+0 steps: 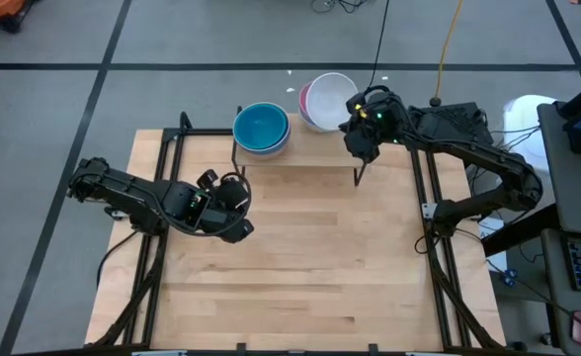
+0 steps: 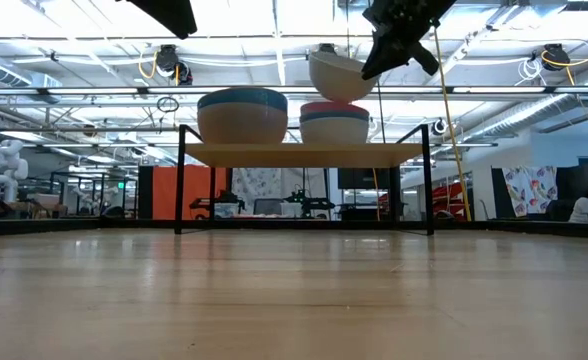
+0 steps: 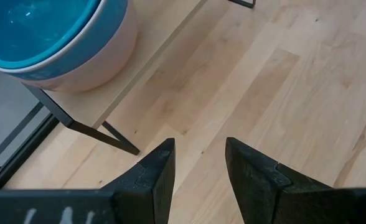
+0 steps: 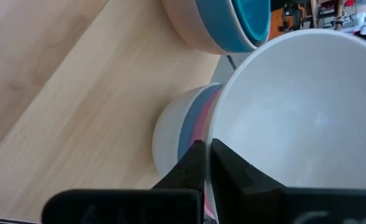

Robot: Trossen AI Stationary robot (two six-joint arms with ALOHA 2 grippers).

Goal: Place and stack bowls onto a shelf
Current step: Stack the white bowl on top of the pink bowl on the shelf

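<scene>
Right hand [image 2: 374, 62] pinching white bowl [image 2: 340, 75] rim — above shelf [image 2: 304, 155] stack.

Two bowl stacks [image 1: 262, 130] fill the shelf [image 2: 304, 155]; the tabletop [image 1: 310, 267] in front offers unobstructed passage.

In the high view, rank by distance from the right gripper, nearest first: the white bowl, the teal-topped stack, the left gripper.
1. White bowl: rim pinched in the right gripper, above the shelf's right stack.
2. Teal-topped stack: on the shelf's left half.
3. Left gripper: over the tabletop, short of the shelf.
</scene>
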